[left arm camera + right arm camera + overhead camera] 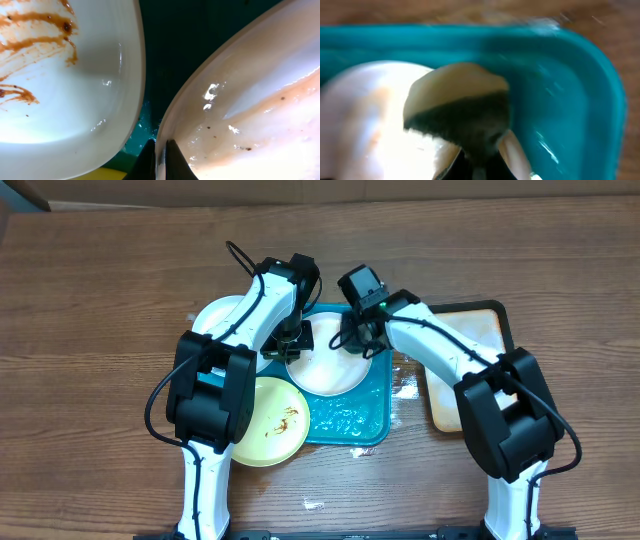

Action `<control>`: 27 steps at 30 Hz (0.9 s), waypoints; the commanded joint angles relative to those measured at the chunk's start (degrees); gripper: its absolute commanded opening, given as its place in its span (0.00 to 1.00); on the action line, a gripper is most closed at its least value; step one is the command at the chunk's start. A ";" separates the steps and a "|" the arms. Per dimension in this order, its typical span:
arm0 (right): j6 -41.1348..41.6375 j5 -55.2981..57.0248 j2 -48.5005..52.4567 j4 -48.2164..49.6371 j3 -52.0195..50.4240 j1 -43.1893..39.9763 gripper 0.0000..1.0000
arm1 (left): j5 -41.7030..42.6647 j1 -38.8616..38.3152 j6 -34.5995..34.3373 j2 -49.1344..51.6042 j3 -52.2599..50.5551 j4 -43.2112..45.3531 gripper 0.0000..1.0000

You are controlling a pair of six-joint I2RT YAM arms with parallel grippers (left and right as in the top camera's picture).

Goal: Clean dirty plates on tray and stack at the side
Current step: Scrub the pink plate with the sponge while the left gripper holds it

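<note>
left tool (160,152) was pinched shut on the rim of the centre white plate (325,370), which sat mid-way along the tray (350,425) at the tabletop's centre. right tool (480,162) was shut on a sponge (460,110), pale top and dark scrub face, over that plate. Risk: glossy wet rim and a thin pinch, so scrub force could slip it into the smeared plate (60,75) just beside. Tray looked like rigid plastic with a raised rim.

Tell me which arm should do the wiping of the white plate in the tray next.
Right. The right hand grips a pad over the white plate in the tray. The left hand is pinched on that plate's rim, likely steadying it.
</note>
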 commanded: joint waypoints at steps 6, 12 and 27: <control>0.79 -14.78 0.68 7.93 0.48 0.02 0.04 | -2.69 -2.21 2.01 1.92 -1.05 0.11 0.04; 5.01 -15.43 0.68 7.10 0.46 0.72 0.04 | -2.23 -2.32 2.23 1.92 -1.07 0.15 0.04; 3.28 -20.90 1.01 13.88 -0.26 4.74 0.04 | 10.45 -2.64 8.07 1.92 -1.05 4.11 0.04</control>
